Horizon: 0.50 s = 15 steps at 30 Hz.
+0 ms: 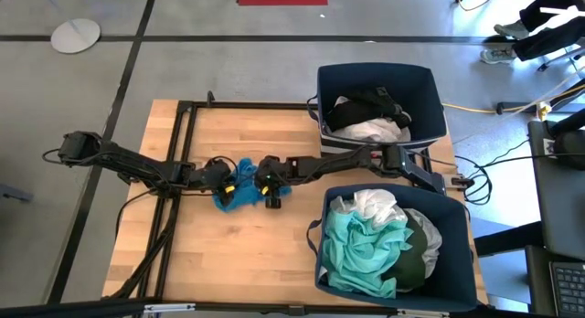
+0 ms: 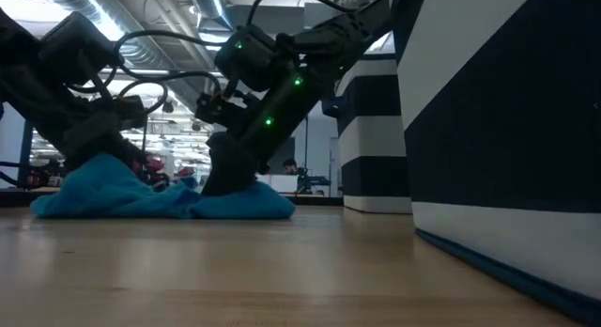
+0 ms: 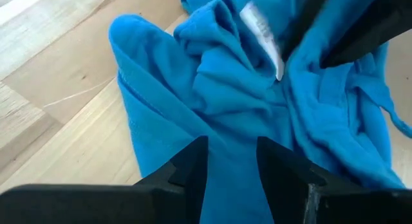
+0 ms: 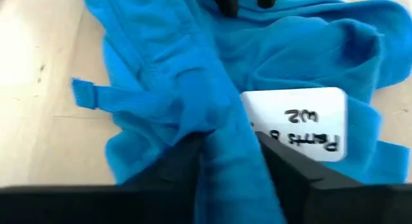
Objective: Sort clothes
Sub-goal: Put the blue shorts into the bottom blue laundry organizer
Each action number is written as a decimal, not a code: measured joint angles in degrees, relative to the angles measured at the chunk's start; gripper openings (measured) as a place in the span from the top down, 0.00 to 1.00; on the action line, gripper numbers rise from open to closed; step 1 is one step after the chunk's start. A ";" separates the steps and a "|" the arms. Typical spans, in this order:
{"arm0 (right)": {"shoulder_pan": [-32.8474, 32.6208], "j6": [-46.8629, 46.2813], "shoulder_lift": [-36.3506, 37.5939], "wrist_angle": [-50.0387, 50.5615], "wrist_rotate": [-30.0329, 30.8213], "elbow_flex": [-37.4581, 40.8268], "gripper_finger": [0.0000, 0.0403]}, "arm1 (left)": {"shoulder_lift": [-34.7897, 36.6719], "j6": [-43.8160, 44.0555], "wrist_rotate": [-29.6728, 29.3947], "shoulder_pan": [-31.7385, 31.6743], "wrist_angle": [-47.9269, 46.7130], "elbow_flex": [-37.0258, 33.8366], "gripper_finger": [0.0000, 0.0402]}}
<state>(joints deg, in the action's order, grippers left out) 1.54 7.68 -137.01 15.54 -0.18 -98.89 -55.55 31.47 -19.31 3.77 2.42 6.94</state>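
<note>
A bright blue garment (image 1: 239, 194) lies crumpled at the middle of the wooden table, a white label (image 4: 302, 124) showing on it. My left gripper (image 3: 232, 166) comes at it from the table's left and is shut on its left part. My right gripper (image 4: 225, 163) comes from the right, slanting down, and is shut on a ridge of the cloth. In the low view the garment (image 2: 141, 197) spreads on the tabletop under both grippers. More clothes fill two navy bins at the right. My left gripper has blue cloth (image 3: 228, 143) pinched between its two fingers, coming slanting down from the table's left. The cloth there is bunched, several layers. That part rises a little toward the fingers (image 2: 101, 167), and the rest lies on the table. My right gripper pinches a raised fold of the garment (image 4: 215, 130) between its two fingers, beside the white label. It slants down from the table's right, and the fold runs along the gap between the fingers. The garment lies slack on the table around them.
The far navy bin (image 1: 430, 80) holds white and black clothes. The near navy bin (image 1: 457, 254) holds teal, white and dark green ones. Bare wood (image 1: 247, 254) lies toward the near edge. A black frame (image 1: 187, 126) runs along the table's left and far sides.
</note>
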 joint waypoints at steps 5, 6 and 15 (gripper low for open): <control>-0.11 -1.07 -0.02 0.23 0.08 0.11 0.94 | 0.00 -0.51 0.00 0.00 0.06 0.00 0.69; -0.09 -1.13 -0.02 0.27 -0.01 0.11 0.96 | 0.00 -0.70 0.01 0.00 0.06 0.01 0.69; -2.01 0.41 3.27 4.76 5.00 0.48 0.96 | 0.17 -1.79 0.04 0.00 -0.58 0.84 0.69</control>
<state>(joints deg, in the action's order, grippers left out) -0.46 8.08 -133.74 20.30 4.82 -98.41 -55.38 29.68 -19.27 3.77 1.84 7.78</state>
